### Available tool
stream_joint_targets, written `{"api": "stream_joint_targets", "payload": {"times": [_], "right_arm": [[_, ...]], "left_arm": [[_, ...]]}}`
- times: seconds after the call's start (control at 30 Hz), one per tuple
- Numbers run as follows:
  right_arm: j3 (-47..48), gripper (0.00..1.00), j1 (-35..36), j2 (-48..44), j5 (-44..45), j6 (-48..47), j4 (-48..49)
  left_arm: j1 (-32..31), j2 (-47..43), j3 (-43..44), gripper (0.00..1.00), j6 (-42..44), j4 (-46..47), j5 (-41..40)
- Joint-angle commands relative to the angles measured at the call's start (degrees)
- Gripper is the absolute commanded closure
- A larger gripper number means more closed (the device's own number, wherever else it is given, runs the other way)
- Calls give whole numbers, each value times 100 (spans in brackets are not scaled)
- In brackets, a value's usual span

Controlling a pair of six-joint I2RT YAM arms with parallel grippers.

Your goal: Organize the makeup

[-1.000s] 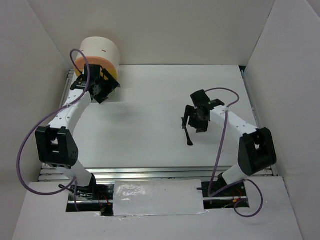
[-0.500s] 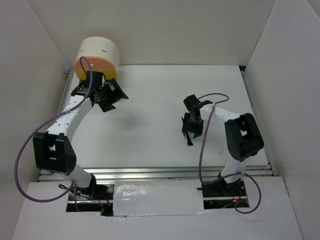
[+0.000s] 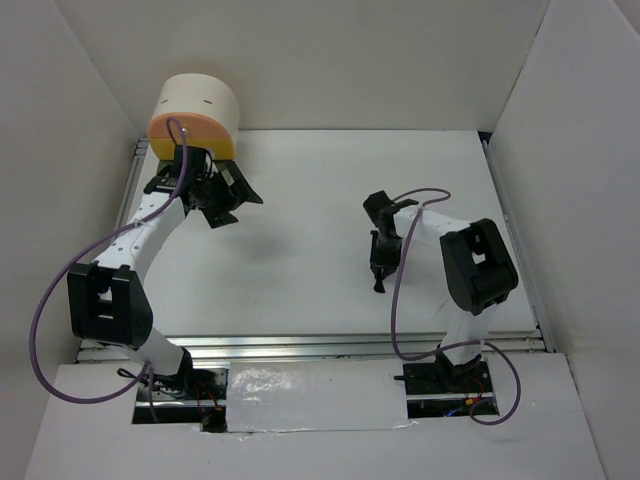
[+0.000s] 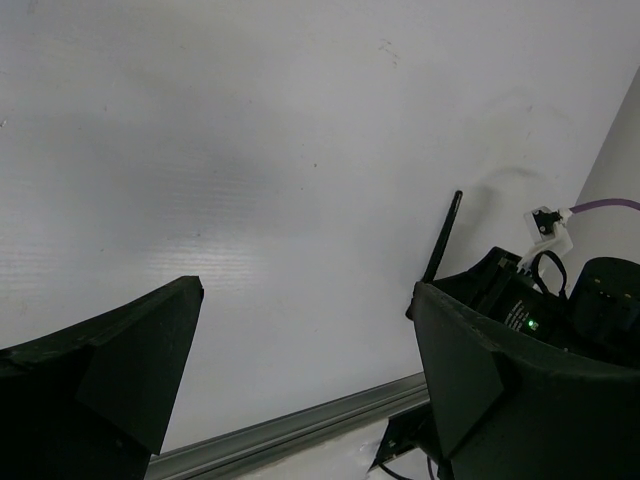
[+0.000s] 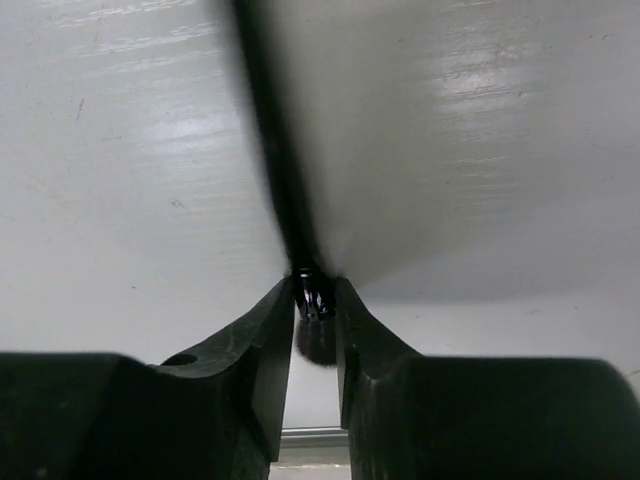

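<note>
R fingers [image 5: 262, 350] pinching thin black brush [image 5: 268, 130] nr bristle end, mid-right over desk [image 3: 300, 210]. L fingers [image 4: 140, 350] spread wide, nothing btwn, beside round drawer box [image 3: 195, 108].

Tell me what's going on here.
Two robot arms are organizing makeup. The right tool is shut on a thin black brush, toward the right side of the table. The left tool is open and holds nothing. It hovers beside the round cream-and-orange box at the far left corner.
</note>
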Motion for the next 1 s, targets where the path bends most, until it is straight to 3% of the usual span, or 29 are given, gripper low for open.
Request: {"api": "stream_joint_targets", "payload": {"times": [0.0,0.03,0.1,0.13,0.43,0.67,0.97], "right_arm": [[-444,74,392,533,-435,123,565],[-453,87,454,516,-383,123,582],[-523,99,560,463,-426,115,730],[-584,100,639,306,-592,97,845],[-1595,100,727,-1223,-1963,115,2471],[-1815,100,727,-1646,-2675,-17,3007],[-1929,100,736,-2060,-3976,518,3974]], "left_arm": [[-9,-2,122,1,183,125,201],[-9,-11,70,1,201,134,201],[-9,-29,26,1,210,151,210],[-9,-46,-27,0,218,169,245],[-114,103,-317,0,280,739,1255],[-343,77,-625,1,34,1390,1843],[-1010,472,-915,1,-624,2172,2442]]}}
